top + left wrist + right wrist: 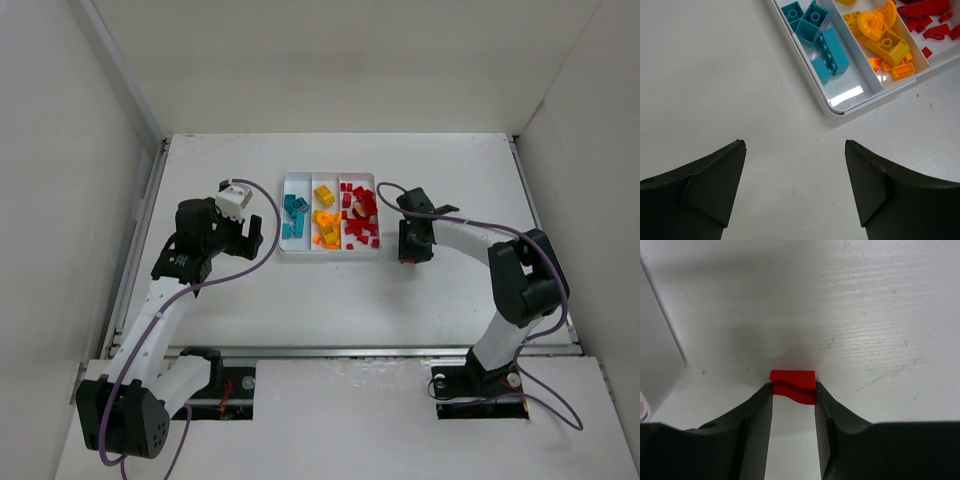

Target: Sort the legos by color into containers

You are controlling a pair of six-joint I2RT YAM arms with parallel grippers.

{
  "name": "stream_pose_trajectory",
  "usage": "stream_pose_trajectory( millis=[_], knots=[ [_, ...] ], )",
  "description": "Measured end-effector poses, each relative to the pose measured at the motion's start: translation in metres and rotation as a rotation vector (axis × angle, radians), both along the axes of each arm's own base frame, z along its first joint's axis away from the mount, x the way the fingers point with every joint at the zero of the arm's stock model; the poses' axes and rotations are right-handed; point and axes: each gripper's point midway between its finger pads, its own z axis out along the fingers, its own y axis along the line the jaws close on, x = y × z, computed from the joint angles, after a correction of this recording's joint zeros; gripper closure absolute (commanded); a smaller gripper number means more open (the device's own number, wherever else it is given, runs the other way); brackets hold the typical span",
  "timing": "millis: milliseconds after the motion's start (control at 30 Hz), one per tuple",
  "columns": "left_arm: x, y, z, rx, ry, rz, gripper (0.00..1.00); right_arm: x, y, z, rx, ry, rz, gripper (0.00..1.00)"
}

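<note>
From above, the tray (330, 254) sits mid-surface (300, 310), with teal, yellow and red legos (355, 215) in separate compartments. The left end effector (252, 236) is left of it, the right end effector (410, 252) just beside its right edge. At the left wrist, the jaws stand wide apart, empty. At the right wrist, the jaws clamp a red brick (792, 377) on the surface.

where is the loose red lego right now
The red lego sits on the table between the fingertips of the right gripper in the right wrist view, just right of the tray's near right corner.
</note>
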Motion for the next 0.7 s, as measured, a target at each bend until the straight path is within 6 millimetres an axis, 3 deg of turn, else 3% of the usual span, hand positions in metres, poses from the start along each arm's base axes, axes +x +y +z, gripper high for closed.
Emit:
stream_pose_trajectory(
  millis=[100, 200, 367, 433, 500, 567, 600, 633, 700],
  knots=[
    [0.000, 0.000, 0.000, 0.000, 0.000, 0.000, 0.22, -0.001, 0.001, 0.004, -0.009, -0.004, 0.007, 0.90],
    [0.001, 0.002, 0.000, 0.000, 0.000, 0.006, 0.22, 0.004, 0.013, 0.024, -0.021, -0.060, 0.057, 0.90],
    [0.001, 0.004, 0.000, 0.000, -0.001, 0.014, 0.22, 0.030, 0.083, 0.091, 0.023, -0.269, 0.245, 0.89],
    [0.001, 0.005, 0.000, 0.000, 0.000, 0.017, 0.22, 0.040, 0.109, 0.111, 0.046, -0.321, 0.293, 0.84],
    [0.002, 0.006, 0.000, 0.000, 0.000, 0.019, 0.22, 0.057, 0.124, 0.119, 0.056, -0.356, 0.307, 0.71],
    [0.001, 0.007, -0.001, 0.001, 0.002, 0.022, 0.22, 0.071, 0.128, 0.111, 0.041, -0.355, 0.302, 0.63],
    [0.001, 0.007, -0.002, 0.001, 0.003, 0.024, 0.22, 0.075, 0.128, 0.103, 0.033, -0.342, 0.304, 0.55],
    [0.001, 0.008, -0.002, 0.001, 0.003, 0.025, 0.22, 0.077, 0.128, 0.091, 0.023, -0.316, 0.308, 0.37],
    [0.002, 0.008, -0.002, 0.001, 0.002, 0.027, 0.22, 0.076, 0.126, 0.072, 0.007, -0.269, 0.320, 0.19]
  ],
)
